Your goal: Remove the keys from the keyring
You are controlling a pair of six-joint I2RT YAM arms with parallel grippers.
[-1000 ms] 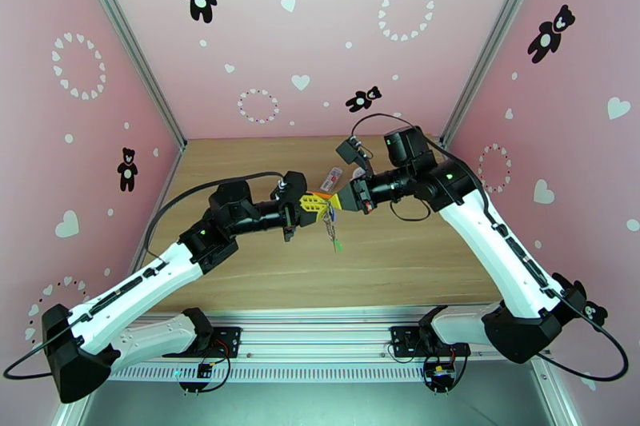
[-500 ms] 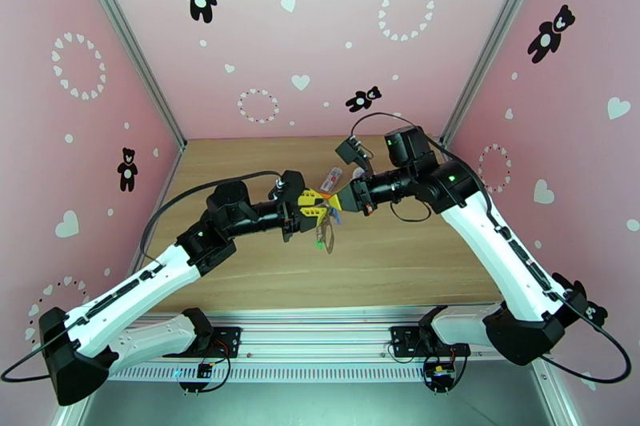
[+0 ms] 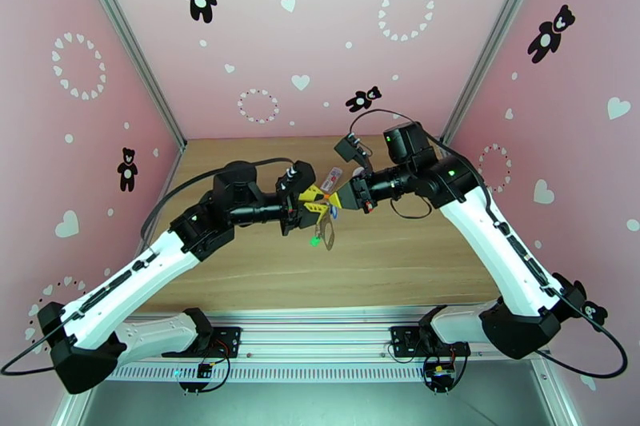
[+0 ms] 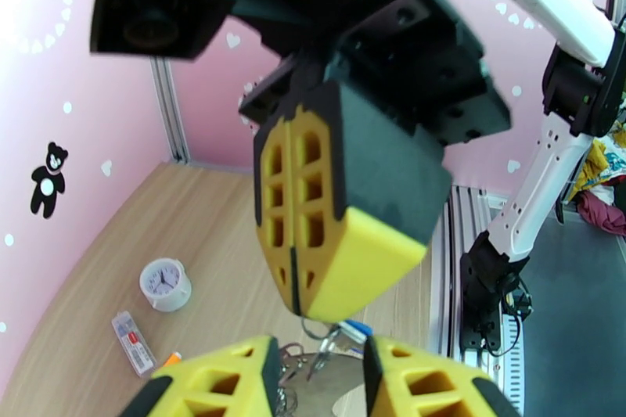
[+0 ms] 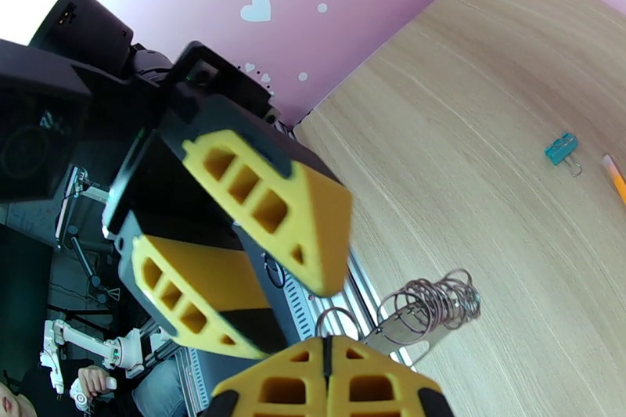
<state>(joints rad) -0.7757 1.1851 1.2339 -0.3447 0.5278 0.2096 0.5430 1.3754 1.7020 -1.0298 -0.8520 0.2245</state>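
Plainly, the right fingers (image 5: 368, 383) are pressed flat together, and a wire loop of the keyring (image 5: 429, 303) comes out right at their tips. The pinch point itself is hidden behind the fingers, so it cannot be told whether they bite the ring or a key's shank. Facing the right fingers almost tip to tip, the left fingers (image 5: 270, 203) stand apart with open space between them, and no contact with the bunch can be made out.

From above, the bunch dangles just below the right fingers. The blue-headed key (image 3: 335, 213) is close under the tips and the green-headed key (image 3: 314, 242) hangs lowest. Both are tiny and half merged with the metal rings, and whether the green one reaches the bench (image 3: 400, 260) cannot be judged. In the left wrist view a sliver of blue and some blurred rings sit under the right fingers, cut by the frame's lower edge.

Well away from the right fingers, a white clock (image 4: 165, 284) and a teal binder clip (image 5: 561, 149) lie on the bench. An orange pen (image 5: 617, 176) beside the clip is cropped by the frame's side.
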